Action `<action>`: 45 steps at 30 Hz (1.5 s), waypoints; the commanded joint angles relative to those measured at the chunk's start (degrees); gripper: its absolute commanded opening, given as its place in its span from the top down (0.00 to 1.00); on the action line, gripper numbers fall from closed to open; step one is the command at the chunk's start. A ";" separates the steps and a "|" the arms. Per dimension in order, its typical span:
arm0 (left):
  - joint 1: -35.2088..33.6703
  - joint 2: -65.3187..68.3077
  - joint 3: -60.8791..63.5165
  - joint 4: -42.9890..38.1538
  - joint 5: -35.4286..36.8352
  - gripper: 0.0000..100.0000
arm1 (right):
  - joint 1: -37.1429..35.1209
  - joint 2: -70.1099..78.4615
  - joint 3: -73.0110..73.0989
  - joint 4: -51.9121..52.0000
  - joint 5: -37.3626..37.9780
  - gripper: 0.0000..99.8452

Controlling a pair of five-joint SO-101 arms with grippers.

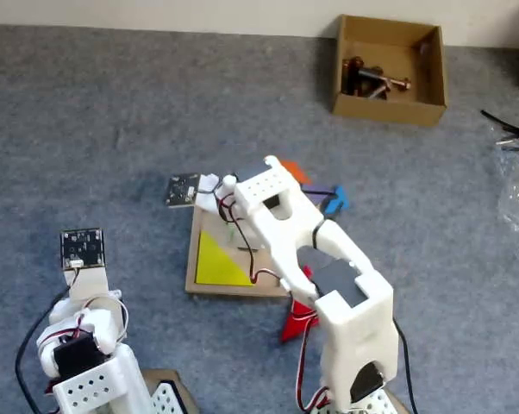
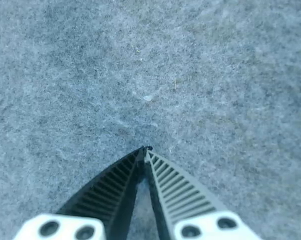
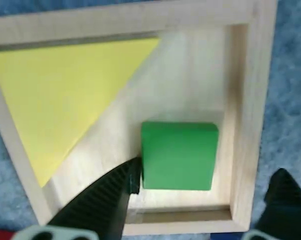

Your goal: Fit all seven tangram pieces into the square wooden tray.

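**Status: right gripper spread over green square in tray; left gripper closed over carpet**

- The wooden tray (image 1: pixel 193 274) is seen near the centre of the grey carpet (image 1: pixel 87 129) in the high view, partly covered by the right arm.
- Two pieces are seated in the tray: the yellow triangle (image 3: pixel 60 95) and the green square (image 3: pixel 178 156).
- In the high view the yellow triangle (image 1: pixel 216 263) is placed toward the tray's 7 o'clock corner.
- The green square is laid flat near a tray corner, close to two walls. Bare wood is visible between it and the yellow triangle, so no contact there.
- The right gripper (image 3: pixel 208 175) is held over the tray with jaws spread wide. One finger (image 3: pixel 115 192) appears to be touching the side of the green square. The other finger is seen beyond the tray rim (image 3: pixel 260 100), over carpet. The square is not pinched.
- Outside the tray, a red piece (image 1: pixel 296 321) lies at about 4 o'clock, half under the right arm. An orange piece (image 1: pixel 296 172) and a blue piece (image 1: pixel 333 203) lie at about 1 o'clock, close together.
- A cardboard box (image 1: pixel 389 95) holding small items is placed well apart, also at 1 o'clock from the tray.
- The left arm is parked at 8 o'clock from the tray. The left gripper (image 2: pixel 147 150) is shown with jaws pressed together, tips meeting, nothing between them, over bare carpet (image 2: pixel 140 60).
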State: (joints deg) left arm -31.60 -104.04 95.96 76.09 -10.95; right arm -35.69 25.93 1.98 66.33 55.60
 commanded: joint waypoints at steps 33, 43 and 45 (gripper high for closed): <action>1.01 -0.31 1.19 0.53 0.53 0.99 | 1.10 0.57 -5.76 -0.04 -8.79 0.69; 1.01 -0.31 1.19 0.53 0.53 0.99 | 4.53 0.48 -6.20 1.71 -8.53 0.69; 1.01 -0.31 1.19 0.53 0.53 0.99 | 5.05 0.48 -8.57 4.88 -8.70 0.69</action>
State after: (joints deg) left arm -31.60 -104.04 95.96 76.09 -10.95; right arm -33.67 26.90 -2.42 67.91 47.43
